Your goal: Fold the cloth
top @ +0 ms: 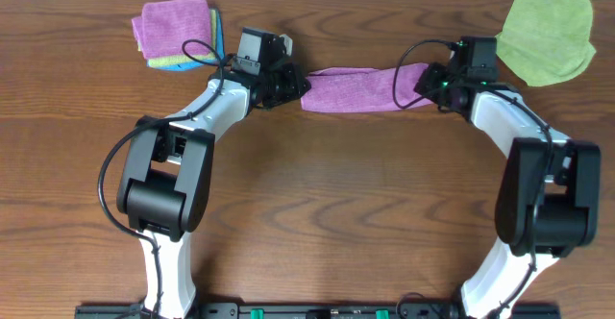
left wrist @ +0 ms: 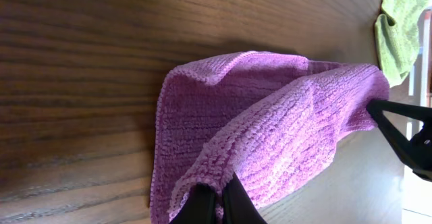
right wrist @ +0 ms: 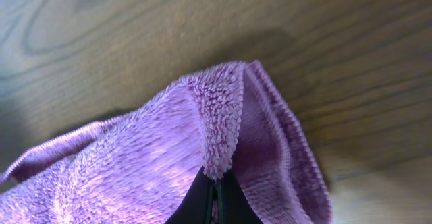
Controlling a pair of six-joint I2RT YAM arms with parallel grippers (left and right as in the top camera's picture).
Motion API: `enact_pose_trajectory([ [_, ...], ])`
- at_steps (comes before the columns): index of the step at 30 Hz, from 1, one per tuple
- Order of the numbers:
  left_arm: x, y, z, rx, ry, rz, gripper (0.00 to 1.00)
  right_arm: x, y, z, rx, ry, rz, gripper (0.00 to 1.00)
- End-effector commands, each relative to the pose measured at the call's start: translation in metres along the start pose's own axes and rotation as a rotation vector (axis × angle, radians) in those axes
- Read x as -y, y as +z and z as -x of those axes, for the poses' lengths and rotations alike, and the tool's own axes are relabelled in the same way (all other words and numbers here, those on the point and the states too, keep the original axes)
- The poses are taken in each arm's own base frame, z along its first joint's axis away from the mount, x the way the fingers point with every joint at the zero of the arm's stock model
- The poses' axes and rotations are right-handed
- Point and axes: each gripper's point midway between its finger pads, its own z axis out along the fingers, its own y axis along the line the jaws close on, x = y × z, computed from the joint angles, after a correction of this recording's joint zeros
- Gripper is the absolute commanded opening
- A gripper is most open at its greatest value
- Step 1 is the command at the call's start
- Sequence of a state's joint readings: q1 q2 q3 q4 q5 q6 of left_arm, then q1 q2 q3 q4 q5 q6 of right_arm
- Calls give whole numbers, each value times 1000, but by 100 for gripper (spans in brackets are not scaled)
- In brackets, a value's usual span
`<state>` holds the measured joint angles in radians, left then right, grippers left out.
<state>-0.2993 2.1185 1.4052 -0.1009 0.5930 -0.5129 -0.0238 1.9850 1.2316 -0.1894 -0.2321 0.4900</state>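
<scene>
The purple cloth (top: 357, 88) hangs stretched as a narrow band between my two grippers at the back middle of the table. My left gripper (top: 294, 85) is shut on its left end, and my right gripper (top: 423, 82) is shut on its right end. In the left wrist view the cloth (left wrist: 270, 129) drapes folded over itself from my shut fingers (left wrist: 217, 198), with the right gripper's dark finger at its far end. In the right wrist view my fingers (right wrist: 214, 193) pinch a fuzzy edge of the cloth (right wrist: 135, 170). No white tag shows.
A second purple cloth (top: 173, 26) lies folded on a blue and yellow stack (top: 183, 61) at the back left. A lime-green cloth (top: 545, 33) lies at the back right, also in the left wrist view (left wrist: 398, 28). The wooden table (top: 317, 204) spreads in front.
</scene>
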Motion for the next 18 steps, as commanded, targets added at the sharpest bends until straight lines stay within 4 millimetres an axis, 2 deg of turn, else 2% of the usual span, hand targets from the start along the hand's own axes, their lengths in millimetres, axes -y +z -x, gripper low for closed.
enact_pose_trajectory([
  [1, 5, -6, 14, 47, 52, 25, 6, -6, 7, -1, -8, 0, 8, 2],
  [5, 4, -6, 14, 51, 52, 29, 6, -2, 9, 2, 11, -6, -9, 2],
  [12, 4, -6, 14, 51, 52, 30, 6, -8, 9, 16, 67, -42, 13, 2],
  [18, 4, -6, 14, 50, 52, 30, 6, -3, 16, 6, 32, -33, 4, 2],
])
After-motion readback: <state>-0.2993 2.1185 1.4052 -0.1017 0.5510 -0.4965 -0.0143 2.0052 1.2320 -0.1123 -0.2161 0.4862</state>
